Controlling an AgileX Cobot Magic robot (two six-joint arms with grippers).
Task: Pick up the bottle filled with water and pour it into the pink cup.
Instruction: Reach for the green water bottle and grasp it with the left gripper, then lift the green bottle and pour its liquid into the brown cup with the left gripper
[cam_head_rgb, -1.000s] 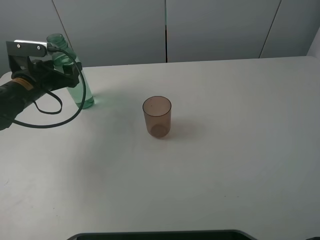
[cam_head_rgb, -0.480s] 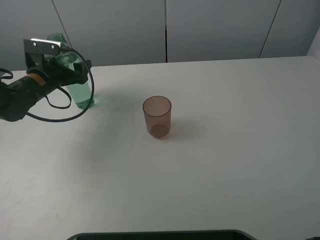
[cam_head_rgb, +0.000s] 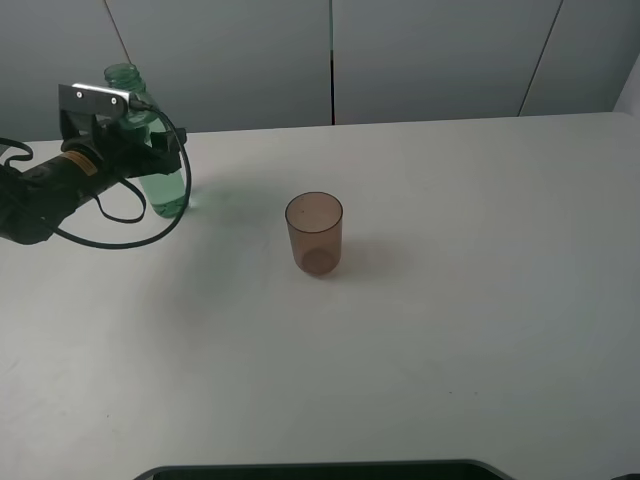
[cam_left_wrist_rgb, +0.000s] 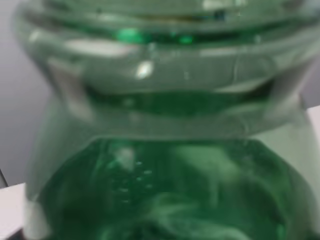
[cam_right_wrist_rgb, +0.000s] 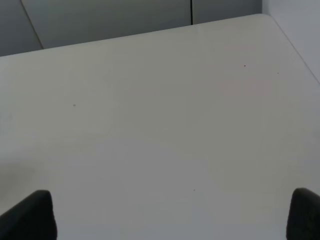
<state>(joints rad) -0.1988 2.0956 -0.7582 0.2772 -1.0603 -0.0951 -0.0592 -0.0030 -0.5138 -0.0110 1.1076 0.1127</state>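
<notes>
The green-tinted bottle stands uncapped at the table's far left, with water inside. My left gripper is at its upper body, with the fingers on either side. I cannot tell whether they press on it. In the left wrist view the bottle fills the frame, blurred and very close, and no fingers show. The pink cup stands upright and empty near the table's middle, well to the right of the bottle. My right gripper is open over bare table and is out of the exterior view.
A black cable loops through the air from the top of the left gripper back to the arm. A grey panelled wall runs behind the white table. A dark edge shows at the bottom of the exterior view.
My left arm has moved right and closed in on the bottle, and the bottle's neck has shifted slightly right. The cup has not moved.
</notes>
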